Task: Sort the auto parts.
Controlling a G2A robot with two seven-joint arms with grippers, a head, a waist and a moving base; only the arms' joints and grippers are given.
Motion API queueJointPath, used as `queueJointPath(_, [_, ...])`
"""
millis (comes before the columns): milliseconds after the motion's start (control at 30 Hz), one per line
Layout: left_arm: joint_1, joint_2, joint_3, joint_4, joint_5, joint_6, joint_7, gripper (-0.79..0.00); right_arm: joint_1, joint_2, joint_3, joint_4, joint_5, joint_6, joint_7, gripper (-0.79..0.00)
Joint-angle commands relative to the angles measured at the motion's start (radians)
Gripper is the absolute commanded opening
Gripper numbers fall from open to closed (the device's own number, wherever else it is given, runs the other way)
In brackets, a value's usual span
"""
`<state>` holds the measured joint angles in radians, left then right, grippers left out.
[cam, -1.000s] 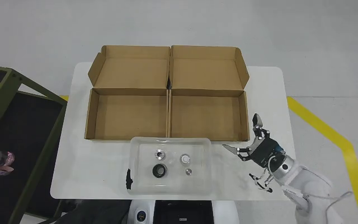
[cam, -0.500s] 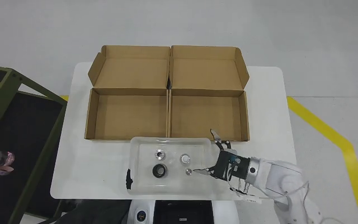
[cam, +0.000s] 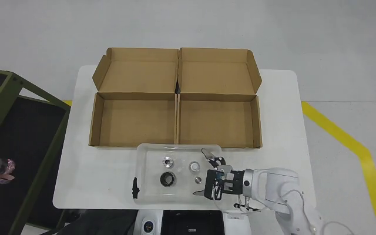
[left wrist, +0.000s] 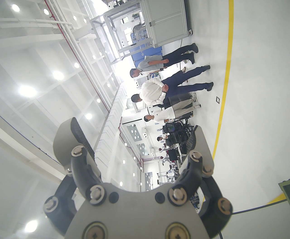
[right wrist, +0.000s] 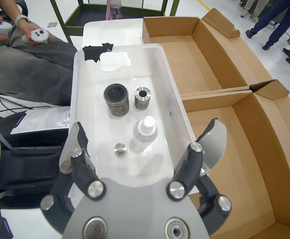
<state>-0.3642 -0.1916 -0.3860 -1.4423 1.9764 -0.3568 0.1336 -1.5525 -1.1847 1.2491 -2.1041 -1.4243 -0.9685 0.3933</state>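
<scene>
Translucent plastic bin [right wrist: 99,132], cylindrical steel bearing [right wrist: 116,100]

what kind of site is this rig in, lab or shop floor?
Probably an industrial hall or robot test floor: a yellow floor line, a metal-framed enclosure behind, and a clear bin of metal parts beside cardboard boxes.

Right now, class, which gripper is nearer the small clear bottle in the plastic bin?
Right. The right gripper hangs open over the bin, the bottle just ahead between its fingers; the left gripper faces away from the table altogether.
</scene>
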Motion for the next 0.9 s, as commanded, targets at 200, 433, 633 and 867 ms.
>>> queueJointPath(200, [0.0, 0.0, 0.0, 0.0, 0.0, 0.0, 0.0, 0.0, 0.048, 0.003, -0.061, 0.021, 0.035, 0.017, 0.105, 0.0])
queueJointPath(433, [0.0, 0.0, 0.0, 0.0, 0.0, 0.0, 0.0, 0.0, 0.091, 0.005, -0.108, 0.045, 0.068, 0.049, 0.183, 0.0])
queueJointPath(633, [0.0, 0.0, 0.0, 0.0, 0.0, 0.0, 0.0, 0.0, 0.115, 0.007, -0.131, 0.071, 0.092, 0.071, 0.21, 0.0])
queueJointPath(867, [0.0, 0.0, 0.0, 0.0, 0.0, 0.0, 0.0, 0.0, 0.139, 0.011, -0.153, 0.097, 0.112, 0.09, 0.227, -0.062])
